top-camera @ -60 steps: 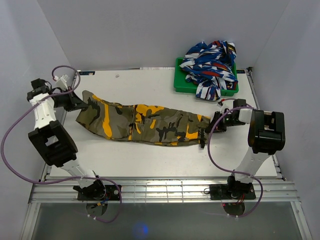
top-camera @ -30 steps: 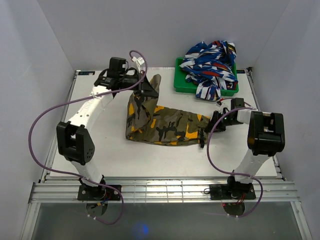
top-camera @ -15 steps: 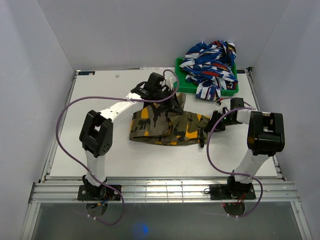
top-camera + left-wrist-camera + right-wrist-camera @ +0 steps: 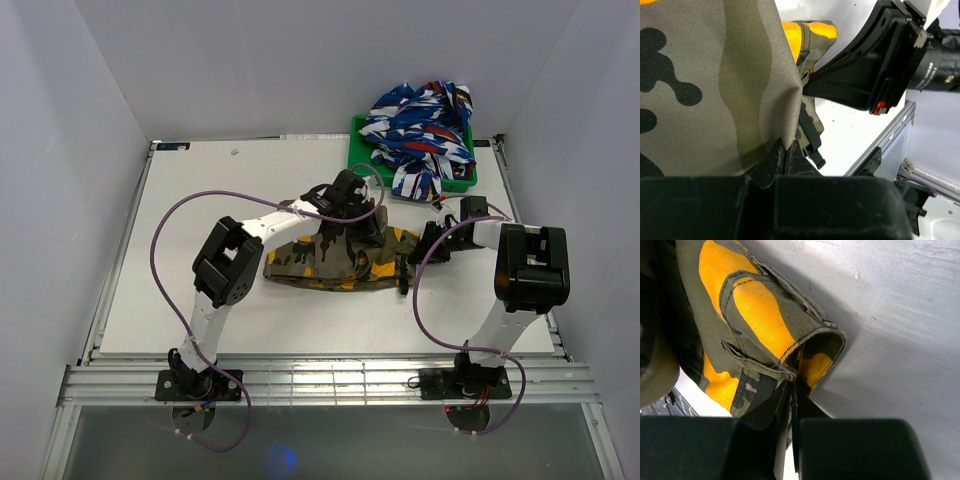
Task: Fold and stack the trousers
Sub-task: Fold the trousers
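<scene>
The left pincer (image 4: pixel 362 226) is clenched on a fold of the trousers (image 4: pixel 315 258). In its wrist view the camouflage cloth hangs down into the closed black fingers (image 4: pixel 771 161) and fills most of the picture. Just beyond that fold stands the black body of the other arm. The right pincer (image 4: pixel 424 246) is likewise clamped tight, gripping an end of the trousers. Its wrist view shows an olive hem with bright orange-yellow patches pinched between the fingers, and the bare tabletop (image 4: pixel 190 210) lies pale grey behind it.

From overhead, the two pincers sit near one another above the right end of the garment. The left arm reaches across from its base at the near left. The trousers lie as a short, doubled-over bundle a little right of the tabletop's centre, about midway between the far and near edges. One layer is drawn over the other, with olive, black and orange showing.

In the far right corner a green tray (image 4: pixel 362 172) holds a heap of blue, white and red cloth (image 4: pixel 420 120), only a little apart from the trousers. A purple cable (image 4: pixel 165 225) loops along each arm.
</scene>
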`<state>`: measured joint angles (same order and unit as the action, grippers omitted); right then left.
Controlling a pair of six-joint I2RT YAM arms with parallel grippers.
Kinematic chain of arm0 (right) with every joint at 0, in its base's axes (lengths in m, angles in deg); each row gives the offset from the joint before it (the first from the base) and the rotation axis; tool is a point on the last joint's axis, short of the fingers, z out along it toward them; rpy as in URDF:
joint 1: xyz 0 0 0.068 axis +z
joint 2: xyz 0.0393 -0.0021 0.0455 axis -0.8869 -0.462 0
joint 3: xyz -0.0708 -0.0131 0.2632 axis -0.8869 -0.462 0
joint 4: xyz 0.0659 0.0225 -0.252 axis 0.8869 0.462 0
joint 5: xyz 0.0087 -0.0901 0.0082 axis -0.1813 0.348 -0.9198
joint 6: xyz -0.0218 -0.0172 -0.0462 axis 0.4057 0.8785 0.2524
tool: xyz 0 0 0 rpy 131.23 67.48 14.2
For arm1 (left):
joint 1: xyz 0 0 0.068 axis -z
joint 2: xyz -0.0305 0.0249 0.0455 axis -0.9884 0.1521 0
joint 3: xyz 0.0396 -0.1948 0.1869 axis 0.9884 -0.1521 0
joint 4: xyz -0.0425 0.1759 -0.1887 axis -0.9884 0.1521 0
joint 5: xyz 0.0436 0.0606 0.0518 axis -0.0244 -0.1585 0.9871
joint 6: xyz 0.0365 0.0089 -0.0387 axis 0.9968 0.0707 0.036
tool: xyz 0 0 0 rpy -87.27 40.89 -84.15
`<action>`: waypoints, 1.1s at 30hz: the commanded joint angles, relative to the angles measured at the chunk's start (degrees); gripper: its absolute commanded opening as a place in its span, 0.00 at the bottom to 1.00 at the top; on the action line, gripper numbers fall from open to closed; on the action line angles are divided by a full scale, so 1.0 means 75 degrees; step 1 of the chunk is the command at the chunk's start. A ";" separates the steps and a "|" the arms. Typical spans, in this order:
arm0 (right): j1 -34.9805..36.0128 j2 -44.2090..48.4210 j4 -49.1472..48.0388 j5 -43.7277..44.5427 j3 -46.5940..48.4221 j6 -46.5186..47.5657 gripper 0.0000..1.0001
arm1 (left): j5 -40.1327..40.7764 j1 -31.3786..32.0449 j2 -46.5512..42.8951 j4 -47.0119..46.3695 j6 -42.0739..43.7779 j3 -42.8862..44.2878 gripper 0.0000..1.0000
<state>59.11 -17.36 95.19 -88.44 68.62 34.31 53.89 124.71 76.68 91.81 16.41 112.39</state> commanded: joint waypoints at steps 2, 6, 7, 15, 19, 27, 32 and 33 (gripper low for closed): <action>0.0146 -0.0241 -0.0332 0.1275 -0.0307 0.0370 0.08 | 0.0201 0.0345 0.0140 -0.0433 -0.0339 0.0578 0.00; 0.0169 -0.0241 -0.0367 0.1275 -0.0307 0.0358 0.08 | 0.0307 0.0451 0.0316 -0.0549 -0.0432 0.0742 0.00; 0.0181 -0.0241 -0.0367 0.1275 -0.0319 0.0335 0.08 | 0.0296 0.0486 0.0397 -0.0573 -0.0467 0.0847 0.00; 0.0216 -0.0229 -0.0391 0.1240 -0.0342 0.0311 0.08 | 0.0413 0.0697 0.0737 -0.0585 -0.0690 0.1293 0.00; 0.0228 -0.0229 -0.0403 0.1217 -0.0354 0.0300 0.08 | 0.0611 0.0767 0.0867 -0.0573 -0.0713 0.1410 0.00; 0.0239 -0.0253 -0.0438 0.1193 -0.0342 0.0253 0.08 | 0.1045 0.0767 0.1218 -0.0444 -0.0737 0.1703 0.00; 0.0239 -0.0206 -0.0438 0.1193 -0.0377 0.0264 0.08 | 0.1069 0.0779 0.1300 -0.0596 -0.0796 0.1832 0.00; 0.0239 -0.0217 -0.0438 0.1193 -0.0377 0.0264 0.08 | 0.1116 0.0779 0.1335 -0.0608 -0.0784 0.1867 0.00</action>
<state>59.90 -17.14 93.39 -88.07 68.28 34.13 60.69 130.02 87.06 89.40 11.31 123.16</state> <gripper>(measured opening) 0.081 0.029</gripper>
